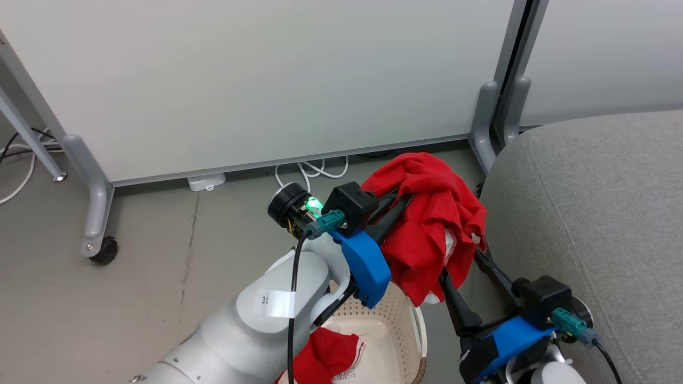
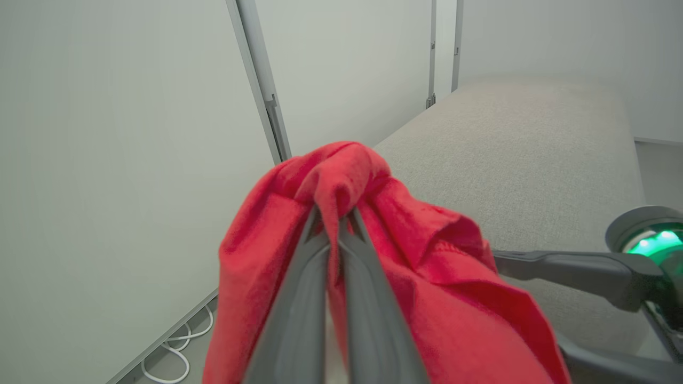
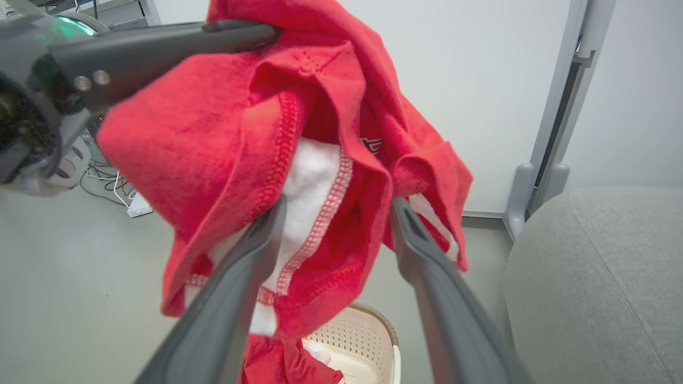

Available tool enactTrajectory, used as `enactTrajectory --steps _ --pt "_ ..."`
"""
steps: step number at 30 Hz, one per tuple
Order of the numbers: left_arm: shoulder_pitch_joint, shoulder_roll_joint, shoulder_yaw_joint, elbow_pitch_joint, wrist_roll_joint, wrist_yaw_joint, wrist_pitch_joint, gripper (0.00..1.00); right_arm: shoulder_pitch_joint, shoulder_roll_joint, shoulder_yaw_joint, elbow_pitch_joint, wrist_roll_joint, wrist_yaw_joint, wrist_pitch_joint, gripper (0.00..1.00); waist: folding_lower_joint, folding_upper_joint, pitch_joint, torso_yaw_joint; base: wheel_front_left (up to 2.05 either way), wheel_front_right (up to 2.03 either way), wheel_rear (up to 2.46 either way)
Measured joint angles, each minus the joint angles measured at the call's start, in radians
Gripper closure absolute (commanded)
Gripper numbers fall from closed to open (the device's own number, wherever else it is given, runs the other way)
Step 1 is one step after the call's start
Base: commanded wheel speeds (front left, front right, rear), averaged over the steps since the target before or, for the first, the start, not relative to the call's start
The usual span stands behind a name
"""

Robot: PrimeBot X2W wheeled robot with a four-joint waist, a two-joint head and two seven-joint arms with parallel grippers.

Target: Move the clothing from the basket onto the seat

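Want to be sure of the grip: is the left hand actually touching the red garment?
Touching. The left wrist view shows the left hand shut on a fold of the red garment, the cloth pinched between its two fingers.

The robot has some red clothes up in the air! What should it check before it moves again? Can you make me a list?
1. Left gripper shut on the red garment: ok.
2. Right gripper open, one finger on either side of the hanging fold: ok.
3. Garment lifted out of the basket: ok.
4. Garment above the seat: not ok, it hangs beside it.
5. Basket emptied: not ok, a second red garment lies inside.
6. Grip firm enough for the carry: cannot tell.
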Motion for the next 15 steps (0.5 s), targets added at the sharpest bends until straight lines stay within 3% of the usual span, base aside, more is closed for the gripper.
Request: enactTrajectory --steps 15 --pt "-0.001 -0.001 -0.037 -0.006 -0.010 0.000 0.000 1.00 -0.153 0.000 0.087 0.118 0.060 0.000 0.069 0.00 0.0000 0.0000 0.020 0.005 0.00 0.00 0.00"
